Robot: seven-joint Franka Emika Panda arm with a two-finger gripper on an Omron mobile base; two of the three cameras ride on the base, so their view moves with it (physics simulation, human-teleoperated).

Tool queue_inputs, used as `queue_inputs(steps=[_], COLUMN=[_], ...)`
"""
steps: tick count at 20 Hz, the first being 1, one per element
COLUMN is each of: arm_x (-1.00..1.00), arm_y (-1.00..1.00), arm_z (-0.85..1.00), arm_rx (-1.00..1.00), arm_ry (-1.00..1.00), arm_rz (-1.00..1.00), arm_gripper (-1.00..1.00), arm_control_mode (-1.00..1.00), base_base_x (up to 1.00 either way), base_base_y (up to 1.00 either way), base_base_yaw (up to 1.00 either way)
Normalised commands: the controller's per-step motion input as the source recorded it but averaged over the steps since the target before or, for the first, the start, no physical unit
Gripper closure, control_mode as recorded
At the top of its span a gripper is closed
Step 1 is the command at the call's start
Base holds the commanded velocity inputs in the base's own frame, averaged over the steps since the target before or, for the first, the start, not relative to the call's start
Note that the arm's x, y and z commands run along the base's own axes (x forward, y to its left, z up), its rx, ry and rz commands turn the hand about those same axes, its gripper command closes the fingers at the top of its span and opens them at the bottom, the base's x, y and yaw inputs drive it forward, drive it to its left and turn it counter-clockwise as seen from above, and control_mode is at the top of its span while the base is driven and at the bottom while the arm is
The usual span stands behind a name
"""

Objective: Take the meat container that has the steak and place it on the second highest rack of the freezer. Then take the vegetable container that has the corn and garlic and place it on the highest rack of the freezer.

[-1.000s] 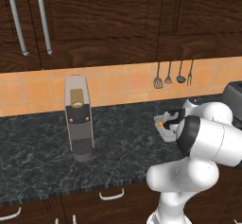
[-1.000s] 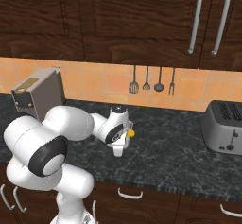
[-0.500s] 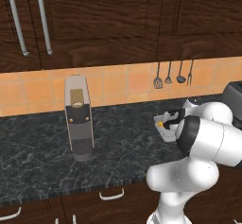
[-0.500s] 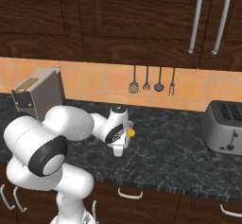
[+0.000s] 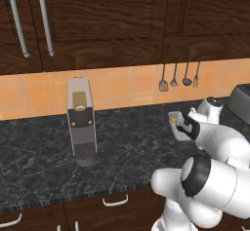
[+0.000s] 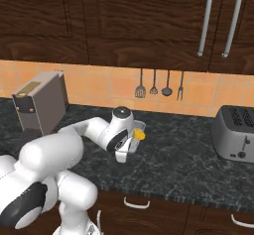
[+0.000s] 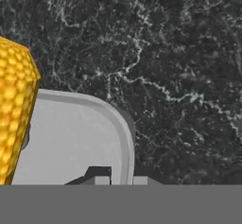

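Right at the hand, the jaws (image 7: 116, 179) are pinching narrow on the rim of the grey tray (image 7: 71, 138), one tip inside the wall and one outside. The corn (image 7: 16, 109) is lying in that tray, just beside the grip; I cannot make out any garlic. The tray is sitting on the dark worktop (image 7: 179, 53), or hanging just over it; I cannot tell which.

So the arm seems to be working on the vegetable step, with the grasp just made. Whether the steak is already shelved I cannot tell. Next, I judge, it needs to be lifting the tray level so the cob is not rolling out, then driving round to the freezer's top rack.

From the right base view the arm is reaching forward, the tray (image 6: 139, 127) and the corn (image 6: 141, 135) peeking out beside the wrist, with a toaster (image 6: 234, 132) well apart and utensils (image 6: 159, 84) hanging on the wall behind. The left base view is giving a coffee machine (image 5: 81, 122) instead, far from the tray (image 5: 177, 124).
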Motion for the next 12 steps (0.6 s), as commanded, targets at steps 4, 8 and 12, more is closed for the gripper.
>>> queue_inputs(steps=[4,8,12], arm_x=[-0.68,-0.34,-0.34], arm_y=[0.0,0.0,0.1], arm_z=[0.58,0.73,0.59], arm_rx=[0.0,0.0,0.0], arm_ry=[0.0,0.0,0.03], arm_rz=[-0.09,-0.04,-0.01], arm_gripper=[1.0,1.0,1.0], arm_control_mode=[-1.0,-1.0,-1.0], base_base_x=[0.0,0.0,0.0], base_base_y=[0.0,0.0,0.0], base_base_yaw=[0.0,0.0,0.0])
